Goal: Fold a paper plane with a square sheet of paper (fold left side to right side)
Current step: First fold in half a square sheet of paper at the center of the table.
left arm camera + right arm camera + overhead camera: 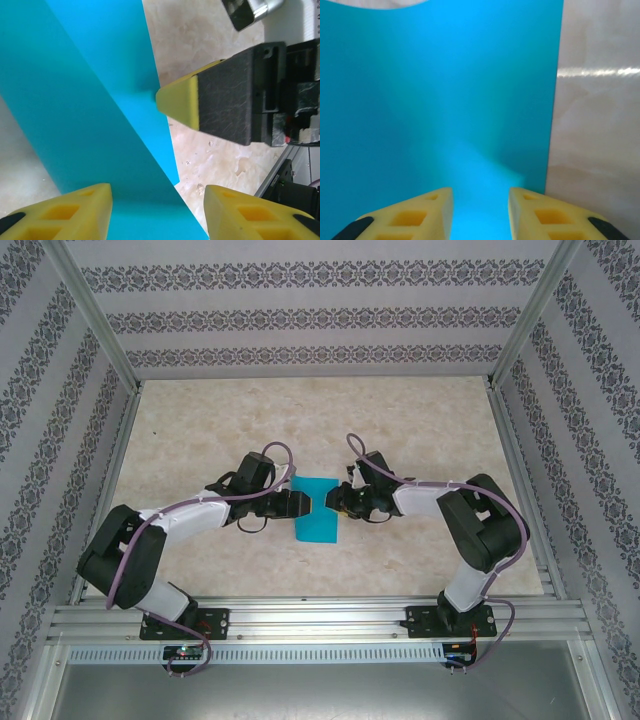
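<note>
The square sheet of paper (318, 520), bright teal, lies on the table between the two arms as a narrow upright rectangle. In the left wrist view the sheet (90, 110) has two layers, an upper one with a slanted edge over a lower strip. My left gripper (303, 504) is at the sheet's left edge, and its open jaws (157, 215) straddle the paper. My right gripper (336, 502) is at the right edge, and its yellow fingertip (177, 102) touches the paper's edge. Over the teal surface (445, 90) the right gripper (480, 212) is open.
The beige marbled table (430, 430) stretches beyond the sheet on all sides. Patterned walls and aluminium frame posts (95, 315) enclose it. A metal rail (320, 620) carrying both arm bases runs along the near edge.
</note>
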